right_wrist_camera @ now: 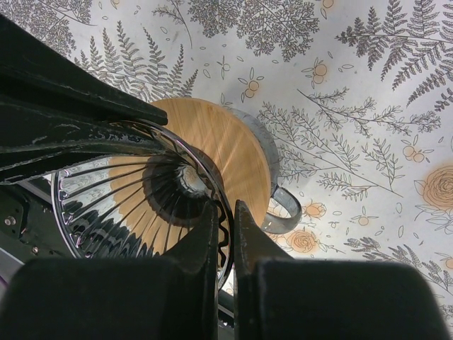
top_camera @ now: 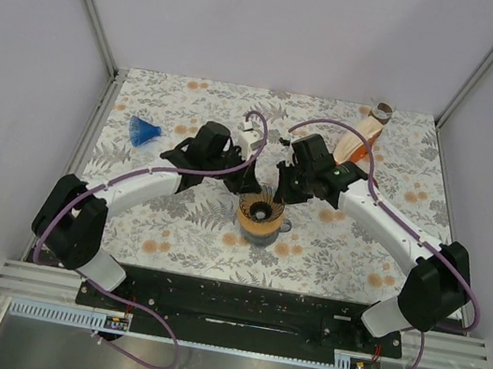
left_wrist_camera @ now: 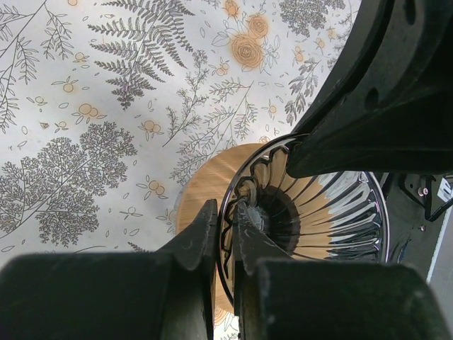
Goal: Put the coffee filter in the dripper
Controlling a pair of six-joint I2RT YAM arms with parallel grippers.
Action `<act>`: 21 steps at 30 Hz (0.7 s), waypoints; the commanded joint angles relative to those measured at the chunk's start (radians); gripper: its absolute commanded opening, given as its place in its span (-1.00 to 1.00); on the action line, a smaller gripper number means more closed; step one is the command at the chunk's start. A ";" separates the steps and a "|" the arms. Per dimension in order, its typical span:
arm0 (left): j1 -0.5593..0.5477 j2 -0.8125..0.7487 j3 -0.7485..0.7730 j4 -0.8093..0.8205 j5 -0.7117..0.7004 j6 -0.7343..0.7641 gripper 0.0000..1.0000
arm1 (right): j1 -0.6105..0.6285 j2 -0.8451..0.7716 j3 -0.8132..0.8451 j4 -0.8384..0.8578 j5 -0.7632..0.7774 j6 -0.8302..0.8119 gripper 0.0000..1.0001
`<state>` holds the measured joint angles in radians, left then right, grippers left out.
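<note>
The dripper (top_camera: 258, 215), a ribbed clear cone on a round wooden collar with a grey handle, stands at the table's middle. Its bare ribs show in the left wrist view (left_wrist_camera: 318, 205) and the right wrist view (right_wrist_camera: 127, 205). My left gripper (top_camera: 248, 185) pinches the dripper's left rim between its jaws (left_wrist_camera: 225, 212). My right gripper (top_camera: 281, 190) pinches the opposite rim (right_wrist_camera: 225, 209). A blue fan-shaped folded piece (top_camera: 144, 130), possibly the coffee filter, lies at the back left, away from both grippers.
An orange-brown bottle-like object (top_camera: 364, 140) leans at the back right, just behind the right arm. The dripper's grey handle (right_wrist_camera: 283, 209) points to the right. Metal frame rails (top_camera: 88, 111) edge the floral table on both sides.
</note>
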<state>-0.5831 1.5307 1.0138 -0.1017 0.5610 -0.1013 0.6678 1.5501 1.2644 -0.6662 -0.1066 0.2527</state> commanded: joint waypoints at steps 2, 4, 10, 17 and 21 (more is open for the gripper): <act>-0.067 0.094 0.000 -0.159 -0.107 0.106 -1.00 | 0.026 0.125 -0.096 0.004 0.128 -0.013 -1.00; -0.066 0.082 0.046 -0.185 -0.083 0.106 -1.00 | 0.026 0.105 -0.080 -0.006 0.134 -0.013 -1.00; -0.066 0.071 0.167 -0.265 -0.049 0.106 -0.87 | 0.026 0.059 -0.048 -0.013 0.157 -0.010 -1.00; -0.057 0.057 0.252 -0.329 -0.004 0.106 -0.61 | 0.026 0.054 -0.019 -0.022 0.116 -0.001 -1.00; -0.032 0.060 0.299 -0.354 0.023 0.074 -0.40 | 0.027 0.059 0.004 -0.036 0.120 -0.004 -1.00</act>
<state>-0.6018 1.5898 1.2312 -0.4339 0.5186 -0.0120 0.6765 1.5349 1.2808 -0.6674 -0.1013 0.2909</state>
